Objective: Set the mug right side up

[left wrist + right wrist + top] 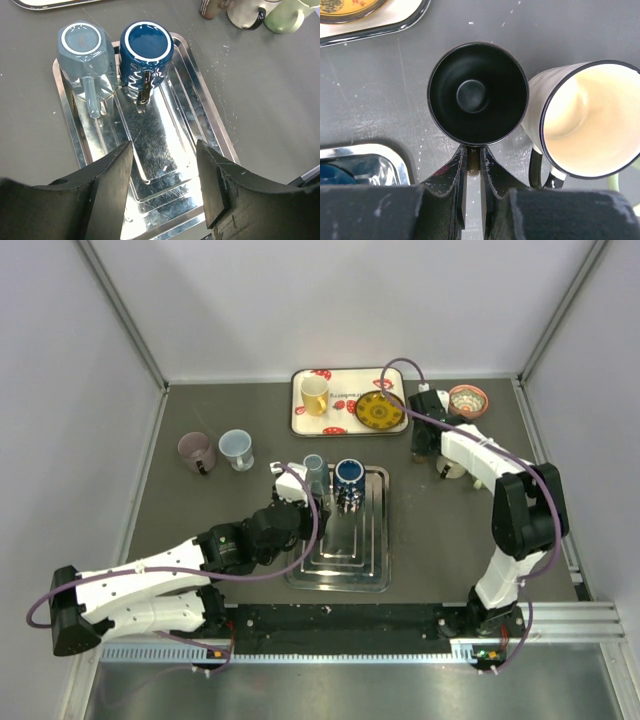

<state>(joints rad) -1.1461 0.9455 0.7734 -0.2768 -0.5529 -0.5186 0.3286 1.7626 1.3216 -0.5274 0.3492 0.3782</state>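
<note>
The right jaws are squeezed tight on the thin brown handle [473, 164] of the black mug [477, 95]. The mug sits right at the tips of these jaws, with its handle on the near side, pinched between them. We look straight down into it. Its round mouth faces up, and we can see its dark bottom inside. We cannot tell if its base touches the worktop [570, 30]. Just beside it on the right is a cream mug [590, 120] with a black rim, and its mouth is open to us too.

The left jaws are open wide, with nothing between them. They hang above a shiny metal tray [220, 135]. At the far end of that tray stand two mugs, both bottom up: a grey-blue mug [82, 47] on the left and a dark blue mug [146, 47] just beside it. Both are past the tips of the left jaws, and their handles point back toward them.

At the back of the worktop lies a white tray [300, 422] with a yellow mug [315, 395] and a yellow plate [380, 412] on it. A small bowl [467, 400] sits to its right. Off to the left stand a purple mug [197, 451] and a pale blue cup [236, 448].
</note>
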